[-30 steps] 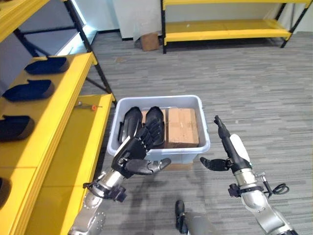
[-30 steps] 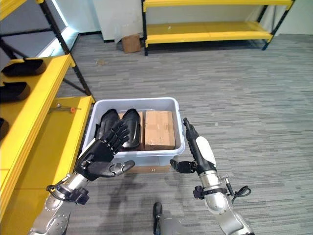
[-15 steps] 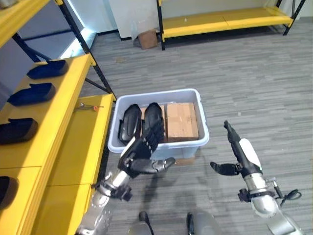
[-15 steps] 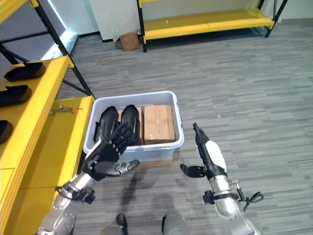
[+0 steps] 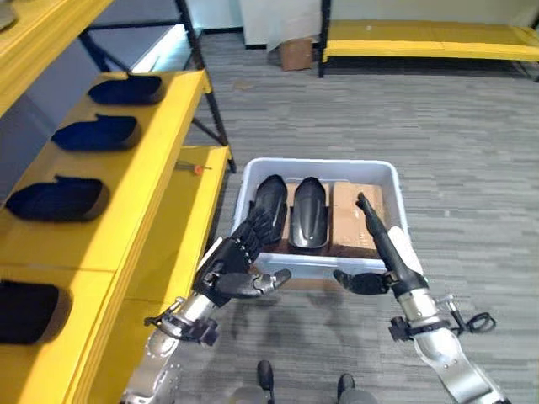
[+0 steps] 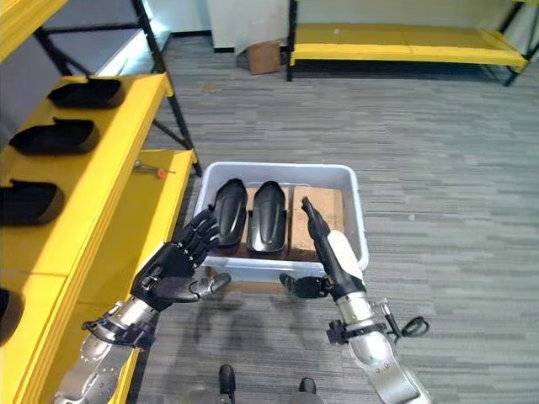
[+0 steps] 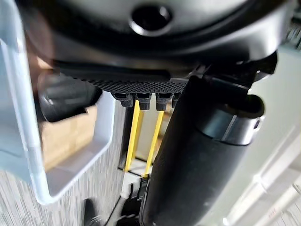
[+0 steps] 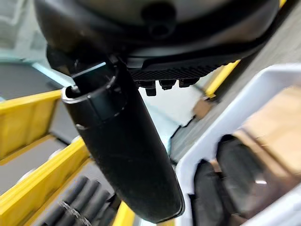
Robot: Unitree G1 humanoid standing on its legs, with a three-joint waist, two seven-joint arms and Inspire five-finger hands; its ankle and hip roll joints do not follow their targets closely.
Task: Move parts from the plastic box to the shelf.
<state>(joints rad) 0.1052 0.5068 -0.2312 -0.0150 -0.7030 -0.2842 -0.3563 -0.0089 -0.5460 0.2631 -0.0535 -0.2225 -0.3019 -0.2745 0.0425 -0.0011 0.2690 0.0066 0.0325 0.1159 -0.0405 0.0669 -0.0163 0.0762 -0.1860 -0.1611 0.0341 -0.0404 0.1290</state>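
Parts: two black moulded shells (image 6: pixel 230 210) and (image 6: pixel 269 215) lay side by side, lengthways, in the left half of the plastic box (image 6: pixel 357 221); a brown cardboard block (image 6: pixel 328 210) filled the right half.
Handling: the shells looked rigid, hollow and light, with a smooth and probably slippery skin — not fragile, by my judgement.
Where to hold: likely across the narrow width at mid-length, thumb on one long edge, fingers on the other.
Left hand (image 6: pixel 173 271): fingers straight and fanned, thumb out, empty, at the box's near left corner.
Right hand (image 6: pixel 324 252): fingers straight and together, thumb held apart, empty, over the near rim.
Shelf (image 5: pixel 160 139): yellow, on the robot's left — four like parts already sat in a row there, with bare board between them.
Room: grey plank floor (image 5: pixel 472 143), the box standing on it; another yellow rack (image 6: pixel 404 38) stood far off.
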